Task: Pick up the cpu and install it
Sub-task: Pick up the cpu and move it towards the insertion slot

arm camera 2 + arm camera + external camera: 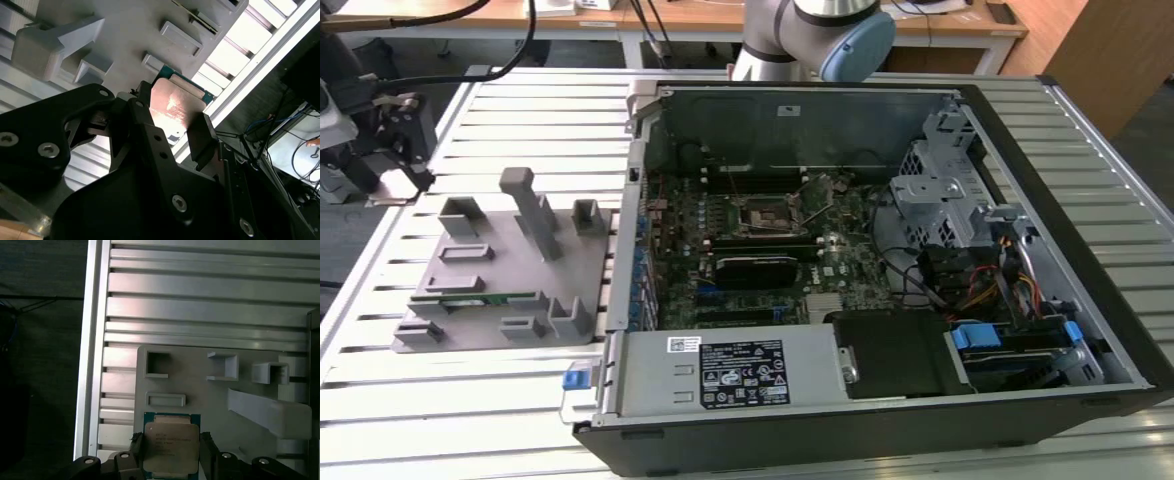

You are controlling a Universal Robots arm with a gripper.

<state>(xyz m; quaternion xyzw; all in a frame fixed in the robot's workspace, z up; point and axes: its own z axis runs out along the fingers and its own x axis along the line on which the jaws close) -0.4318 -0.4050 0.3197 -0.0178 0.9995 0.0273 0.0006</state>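
On the worktop (520,400) the computer case (1067,200) lies at the exterior view's right, the parts tray (467,260) beside it at that view's left; the cpu (171,450) sits in the pincer (171,440), over the tray

Ribbed silver desk (520,100), pale and evenly lit, with soft glare along the slats. Behind the desk, a light wooden table (694,18); beside that, a brown wooden panel (1107,50). Off the desk's edge, dark floor (40,365).

The exterior view looks steeply down over the whole table (520,400) from far off. Both wrist views sit tight behind the gripper (171,450), sharing the clamped cpu (171,440) and the grey tray (200,390) beyond.
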